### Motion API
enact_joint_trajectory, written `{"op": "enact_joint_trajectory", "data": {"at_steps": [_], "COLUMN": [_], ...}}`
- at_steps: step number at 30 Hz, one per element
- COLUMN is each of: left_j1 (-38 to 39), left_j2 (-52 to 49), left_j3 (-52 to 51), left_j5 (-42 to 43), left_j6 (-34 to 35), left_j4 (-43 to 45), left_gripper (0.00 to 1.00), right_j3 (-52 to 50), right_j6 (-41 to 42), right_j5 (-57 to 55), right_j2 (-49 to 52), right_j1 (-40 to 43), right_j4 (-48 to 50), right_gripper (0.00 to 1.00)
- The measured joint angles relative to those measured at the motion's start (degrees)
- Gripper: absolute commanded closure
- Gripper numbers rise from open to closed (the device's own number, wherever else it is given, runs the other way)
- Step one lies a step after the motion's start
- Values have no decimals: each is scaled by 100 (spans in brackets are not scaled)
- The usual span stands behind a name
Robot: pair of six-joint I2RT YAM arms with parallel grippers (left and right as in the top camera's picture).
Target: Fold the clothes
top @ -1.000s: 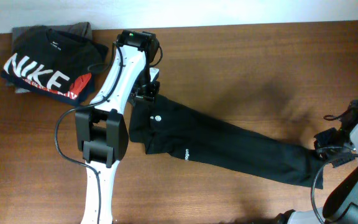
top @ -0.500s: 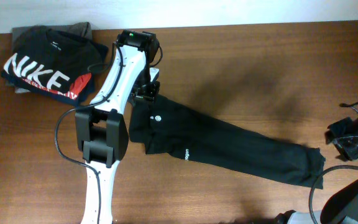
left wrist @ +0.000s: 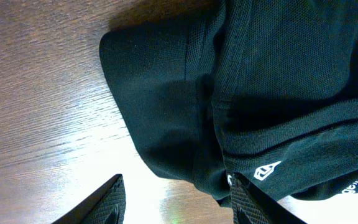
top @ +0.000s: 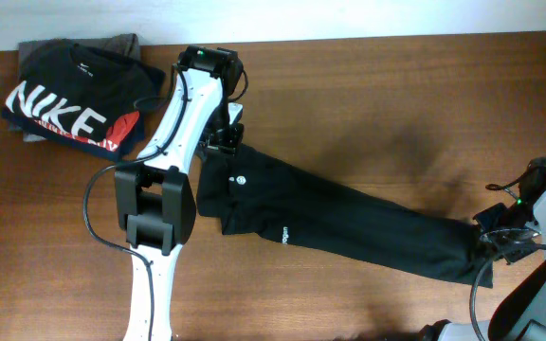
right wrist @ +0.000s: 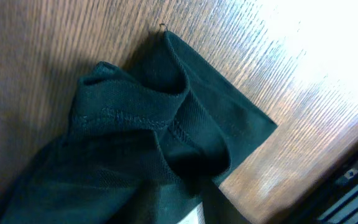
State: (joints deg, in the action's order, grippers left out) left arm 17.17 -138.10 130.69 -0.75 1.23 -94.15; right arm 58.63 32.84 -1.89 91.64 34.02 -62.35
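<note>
The only writing I can read is "NIKE", in big white letters on a folded black T-shirt (top: 57, 112) at the far left corner of the brown wooden worktop (top: 377, 85). The plain black soft pair of trousers (top: 349, 227) carries a small round white tag (top: 238, 178) and a tiny white logo print (top: 285, 234), too small to read. It lies flat and stretched, slanting from the worktop's middle toward the right edge. My left tool (top: 224, 134) sits at its waist end, fingers (left wrist: 101, 202) spread, bare wood between them and one finger above the fabric's edge. My right tool (top: 497, 239) is at the bunched opposite end; I cannot tell whether it pinches the cloth.
</note>
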Motion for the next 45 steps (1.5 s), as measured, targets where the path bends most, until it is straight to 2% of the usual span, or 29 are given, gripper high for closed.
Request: {"op": "enact_joint_trajectory", "data": {"at_steps": [1,11,16,20,25,26,28,29,30,31,35,42,43,44,45], "left_j1": [0,-2,-28,-50,-48,-48,-48,-48,-48,-48,-42,111,160,208,282], "left_j2": [0,0,0,0,0,0,0,0,0,0,0,33,76,129,238], "left_j3": [0,0,0,0,0,0,0,0,0,0,0,-4,-9,-11,-11], "left_j5": [0,0,0,0,7,9,46,68,94,116,201,474,511,535,566], "left_j6": [0,-15,-15,-15,-15,-17,-17,-15,-17,-17,-17,-149,-155,-168,-186], "left_j4": [7,13,-22,-22,-9,-9,2,20,44,57,81,210,232,249,280], "left_gripper": [45,41,41,41,41,41,41,41,41,41,46,47,51,59,59], "right_j3": [0,0,0,0,0,0,0,0,0,0,0,0,0,0,0], "right_j6": [-13,184,549,741,820,835,901,885,822,754,214,-809,-920,-1003,-1147], "right_j5": [4,-4,-249,-450,-514,-507,-407,-317,-197,-11,743,1355,1399,1436,1517], "right_j2": [0,-4,-55,-87,-96,-96,-96,-96,-96,-96,-96,-114,-144,-186,-308], "right_j1": [0,68,426,734,839,841,844,844,850,850,855,855,855,855,855], "right_j4": [2,-603,-765,-772,-872,-885,-931,-955,-968,-962,-841,-927,-953,-966,-1012], "right_gripper": [96,96,96,91,89,87,62,41,28,1,1,1,1,1,1]}}
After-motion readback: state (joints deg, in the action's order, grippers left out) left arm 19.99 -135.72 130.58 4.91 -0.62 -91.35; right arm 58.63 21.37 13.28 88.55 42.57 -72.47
